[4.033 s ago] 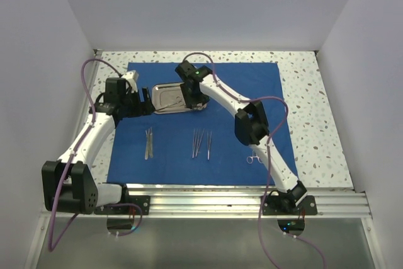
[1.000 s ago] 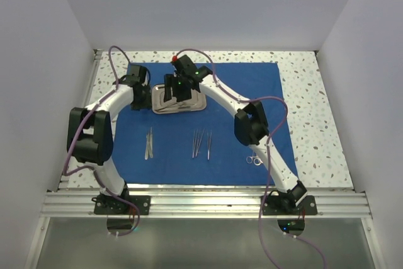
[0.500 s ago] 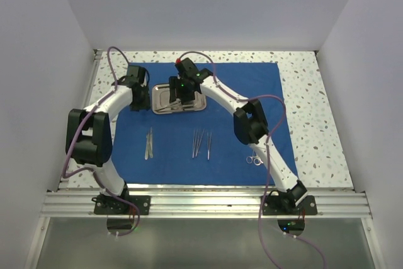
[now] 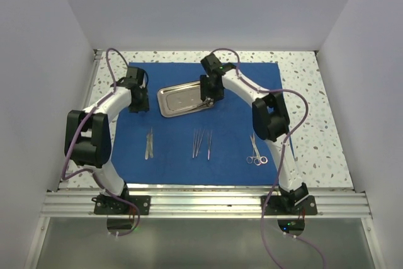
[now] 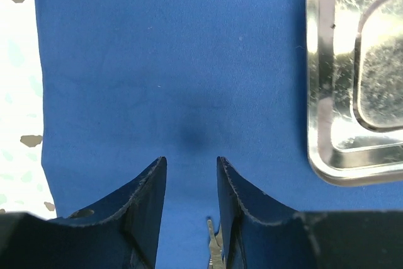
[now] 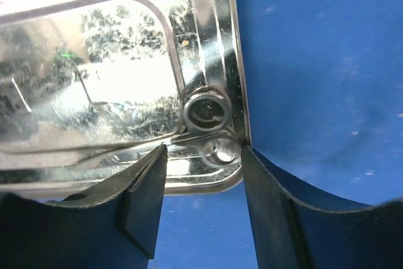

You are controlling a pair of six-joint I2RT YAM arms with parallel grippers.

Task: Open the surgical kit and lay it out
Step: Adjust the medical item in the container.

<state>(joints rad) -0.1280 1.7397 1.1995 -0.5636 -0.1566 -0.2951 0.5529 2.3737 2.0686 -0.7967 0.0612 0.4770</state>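
Top view: blue wrap [image 4: 239, 124] lying spread flat on bench [image 4: 308, 111]; tweezers [image 4: 149, 143], more tweezers [image 4: 201, 143], scissors [image 4: 254, 154] lying in row; tray [image 4: 179, 101] sitting behind

Left wrist: left tool [image 5: 189, 177] hovering part-open, empty, over wrap

Right wrist: right tool [image 6: 203, 174] straddling ring-handled instrument [image 6: 206, 113] at tray corner, grip unclear; this piece remaining to place

Plain pale walls [image 4: 208, 4] close me in on three sides. My table [image 4: 308, 105] is white, speckled terrazzo, with an aluminium rail [image 4: 201, 203] along its near edge, evenly lit.
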